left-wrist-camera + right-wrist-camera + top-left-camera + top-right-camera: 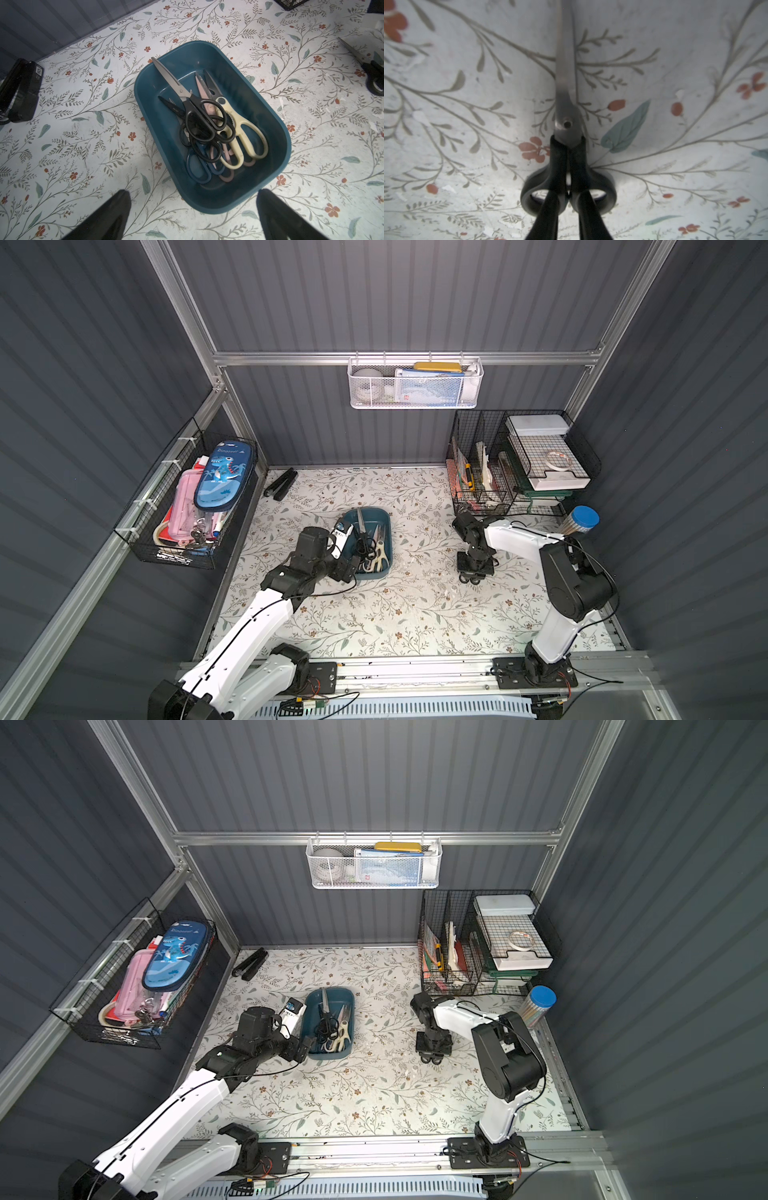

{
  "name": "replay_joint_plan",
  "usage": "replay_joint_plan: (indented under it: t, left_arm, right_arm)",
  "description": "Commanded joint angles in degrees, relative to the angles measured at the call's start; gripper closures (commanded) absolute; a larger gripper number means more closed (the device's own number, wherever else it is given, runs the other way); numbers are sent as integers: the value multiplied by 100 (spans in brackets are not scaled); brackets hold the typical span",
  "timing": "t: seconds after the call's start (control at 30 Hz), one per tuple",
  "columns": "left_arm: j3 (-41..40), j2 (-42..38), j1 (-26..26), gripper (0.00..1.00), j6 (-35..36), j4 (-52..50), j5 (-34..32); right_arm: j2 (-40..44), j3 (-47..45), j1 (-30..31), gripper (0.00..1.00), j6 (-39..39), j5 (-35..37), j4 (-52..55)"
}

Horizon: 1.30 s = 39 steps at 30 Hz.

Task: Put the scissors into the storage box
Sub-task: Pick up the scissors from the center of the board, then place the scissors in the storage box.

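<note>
The teal storage box [385, 517] [350, 999] [212, 204] sits mid-table with several scissors [365, 540] [328, 1025] [199, 116] piled inside: black, cream, pink and dark-blue handles. One long steel blade leans on the far rim. My left gripper [351, 568] [303, 1048] [192, 196] hovers open over the box's near end, holding nothing. Another black-handled pair of scissors [564, 83] [374, 76] [473, 581] lies flat on the table to the right. My right gripper [568, 193] [475, 577] [432, 1056] points straight down, shut on its handles, with a finger in each loop.
A black stapler-like bar [281, 484] [18, 91] lies at the back left. A black wire basket [187, 506] hangs on the left wall, a wire organiser [519, 464] stands back right beside a blue-lidded tube [582, 520], and a white mesh basket [415, 383] hangs on the back wall.
</note>
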<state>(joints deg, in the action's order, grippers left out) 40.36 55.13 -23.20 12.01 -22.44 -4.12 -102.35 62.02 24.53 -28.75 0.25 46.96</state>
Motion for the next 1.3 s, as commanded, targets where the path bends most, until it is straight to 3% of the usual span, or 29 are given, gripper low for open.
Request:
replay_joint_plan:
  t: [0.0,0.2,0.4,0.8,1.0,1.1,1.27]
  left_arm:
    - [184,-20,49,1,-265,-225,-349]
    - [210,-86,61,1,-429,-484,-1430]
    - [198,-152,114,1,-453,-489,-1592]
    - [180,-314,553,0,-778,-554,-1973]
    - [156,-377,677,1,-797,-533,-1926]
    - [189,-303,677,1,-775,-566,-1865]
    - [209,-204,690,1,-749,-582,-1831]
  right_arm:
    - [-76,291,194,85,54,179,-7]
    - [-40,989,578,86,31,166,185]
    - [-362,1924,1065,86,-35,11,252]
    - [-2133,5192,2309,86,320,-622,450]
    - [-3419,6755,2433,87,315,-808,635]
    - [-3758,7033,2416,87,352,-827,707]
    - [-3769,6740,2424,87,291,-1344,695]
